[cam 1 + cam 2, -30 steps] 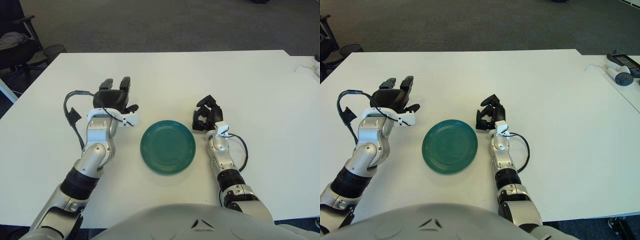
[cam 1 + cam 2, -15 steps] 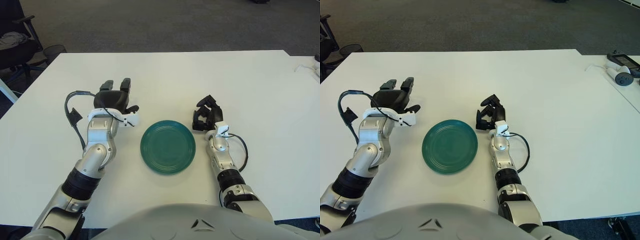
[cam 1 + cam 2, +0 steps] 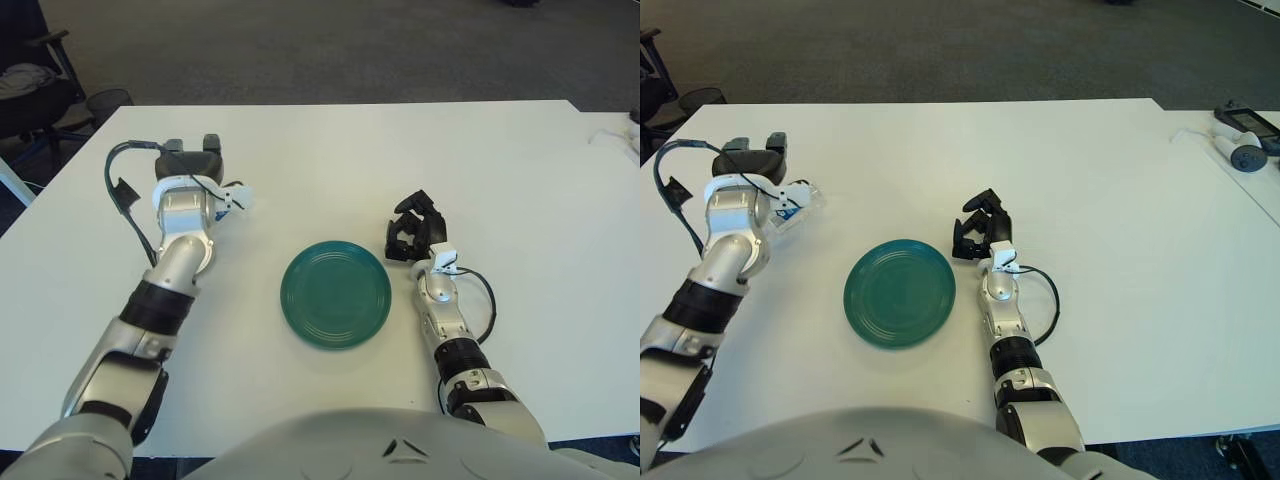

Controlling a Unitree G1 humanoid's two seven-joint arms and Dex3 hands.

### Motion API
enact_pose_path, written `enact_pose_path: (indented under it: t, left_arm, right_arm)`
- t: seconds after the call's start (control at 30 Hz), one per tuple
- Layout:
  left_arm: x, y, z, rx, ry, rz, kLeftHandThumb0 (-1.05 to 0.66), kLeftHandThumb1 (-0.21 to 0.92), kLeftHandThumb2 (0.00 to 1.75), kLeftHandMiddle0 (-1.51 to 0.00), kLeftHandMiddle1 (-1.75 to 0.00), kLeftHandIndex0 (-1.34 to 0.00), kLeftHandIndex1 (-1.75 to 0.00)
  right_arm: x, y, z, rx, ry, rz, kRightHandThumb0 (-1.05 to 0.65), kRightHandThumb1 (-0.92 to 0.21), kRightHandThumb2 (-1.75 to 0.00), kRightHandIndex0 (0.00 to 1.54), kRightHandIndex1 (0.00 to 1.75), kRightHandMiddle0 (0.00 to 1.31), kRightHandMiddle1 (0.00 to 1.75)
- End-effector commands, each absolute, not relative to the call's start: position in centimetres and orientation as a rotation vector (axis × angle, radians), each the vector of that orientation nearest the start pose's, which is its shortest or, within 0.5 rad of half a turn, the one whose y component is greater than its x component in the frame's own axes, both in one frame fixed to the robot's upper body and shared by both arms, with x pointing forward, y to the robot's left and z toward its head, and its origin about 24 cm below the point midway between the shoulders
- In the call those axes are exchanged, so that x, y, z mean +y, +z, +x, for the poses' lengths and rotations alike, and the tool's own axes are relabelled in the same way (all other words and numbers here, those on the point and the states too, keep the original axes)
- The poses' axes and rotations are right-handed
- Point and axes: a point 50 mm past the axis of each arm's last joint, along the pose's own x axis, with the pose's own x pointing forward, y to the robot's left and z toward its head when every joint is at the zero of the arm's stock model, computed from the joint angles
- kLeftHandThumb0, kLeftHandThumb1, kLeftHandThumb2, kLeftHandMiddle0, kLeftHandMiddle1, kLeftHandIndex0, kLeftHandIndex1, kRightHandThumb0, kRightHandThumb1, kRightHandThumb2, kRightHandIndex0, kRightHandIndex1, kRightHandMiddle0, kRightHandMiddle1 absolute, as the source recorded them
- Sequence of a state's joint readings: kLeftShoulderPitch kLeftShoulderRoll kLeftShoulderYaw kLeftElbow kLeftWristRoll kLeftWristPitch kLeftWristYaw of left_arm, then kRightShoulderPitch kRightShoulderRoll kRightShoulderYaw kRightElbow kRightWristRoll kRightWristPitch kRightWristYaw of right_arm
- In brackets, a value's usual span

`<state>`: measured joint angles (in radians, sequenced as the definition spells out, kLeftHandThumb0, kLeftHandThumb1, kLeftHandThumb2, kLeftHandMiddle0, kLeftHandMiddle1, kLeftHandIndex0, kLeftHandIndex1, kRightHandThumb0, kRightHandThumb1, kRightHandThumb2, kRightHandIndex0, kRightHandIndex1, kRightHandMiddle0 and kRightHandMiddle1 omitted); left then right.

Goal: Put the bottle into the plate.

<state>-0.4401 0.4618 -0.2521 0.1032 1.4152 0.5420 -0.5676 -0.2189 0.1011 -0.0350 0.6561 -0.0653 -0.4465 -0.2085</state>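
Note:
The green plate (image 3: 336,293) lies on the white table (image 3: 400,150), near the front and in the middle. A small clear bottle (image 3: 801,199) with a blue mark shows at the far left, right against the inner side of my left hand (image 3: 753,156). That hand sits up and left of the plate with its fingers (image 3: 776,144) stretched away from me, not wrapped around the bottle. How the two touch is hidden by the wrist. My right hand (image 3: 412,230) shows just right of the plate, fingers curled and holding nothing.
White controllers (image 3: 1238,150) lie on a second table at the far right. An office chair (image 3: 30,90) and a dark bin (image 3: 108,101) stand off the table's left rear corner.
My left hand has swung left and farther from me, away from the plate, and the clear bottle now shows beside it. The right hand and the plate have not moved.

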Motion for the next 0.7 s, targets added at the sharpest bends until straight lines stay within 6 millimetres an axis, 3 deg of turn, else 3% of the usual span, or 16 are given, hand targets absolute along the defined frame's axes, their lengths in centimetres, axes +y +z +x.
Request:
enact_pose_path:
  t: [0.0, 0.4, 0.67]
  left_arm:
    - [21.3, 12.4, 32.4, 0.452, 0.161, 1.765, -1.05, 0.92, 1.00, -0.17, -0.02, -0.01, 0.00]
    - [22.4, 13.2, 33.9, 0.493, 0.362, 1.770, -1.05, 0.92, 1.00, -0.17, -0.01, 0.00, 0.00]
    - [22.7, 12.9, 34.6, 0.540, 0.337, 1.748, -1.05, 0.92, 1.00, -0.18, -0.01, 0.00, 0.00]
  right_arm:
    - [-13.2, -7.1, 23.2, 0.338, -0.179, 0.004, 0.00, -0.08, -1.55, 0.83, 1.63, 0.55, 1.75]
    - [-13.0, -7.2, 23.2, 0.349, -0.188, -0.011, 0.00, -0.08, -1.56, 0.83, 1.64, 0.57, 1.75]
    - [-13.1, -7.3, 23.2, 0.351, -0.193, -0.008, 0.00, -0.07, -1.56, 0.84, 1.63, 0.56, 1.75]
